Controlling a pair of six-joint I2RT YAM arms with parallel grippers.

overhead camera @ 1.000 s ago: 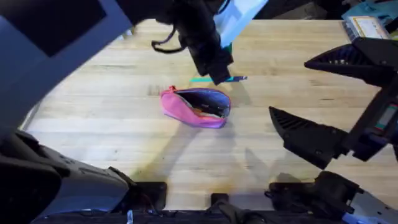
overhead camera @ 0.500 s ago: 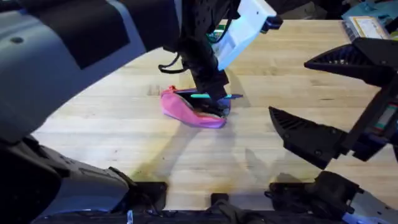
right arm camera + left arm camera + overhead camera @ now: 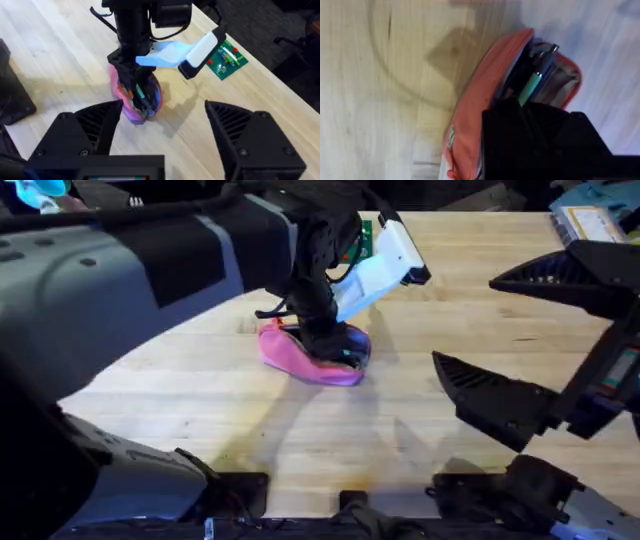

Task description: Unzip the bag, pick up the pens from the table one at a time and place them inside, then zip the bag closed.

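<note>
The bag [image 3: 312, 358] lies on the table [image 3: 200, 400] a little left of centre, long axis running left to right, mouth unzipped and gaping upward. The left gripper [image 3: 328, 345] stands directly over that mouth, fingers reaching down into the right-hand part of the opening. In the left wrist view the green pen [image 3: 531, 86] runs out from between the black fingers, its length following the zipper line and its free end already below the rim, inside the dark lining. The pen's darker far end, with a metal tip, lies in line with the green part. The fingers appear pressed on the green pen; the contact itself is hidden behind the finger bodies, so the grip is inferred.

Governing relation: pen axis and bag opening are parallel, and the pen sits inside the rim, not across it. Release should therefore drop it lengthwise into the bag.

The right gripper [image 3: 165, 125] waits at the near right, well apart from the bag, fingers spread wide and carrying nothing. The left arm is clearly the nearer.
</note>
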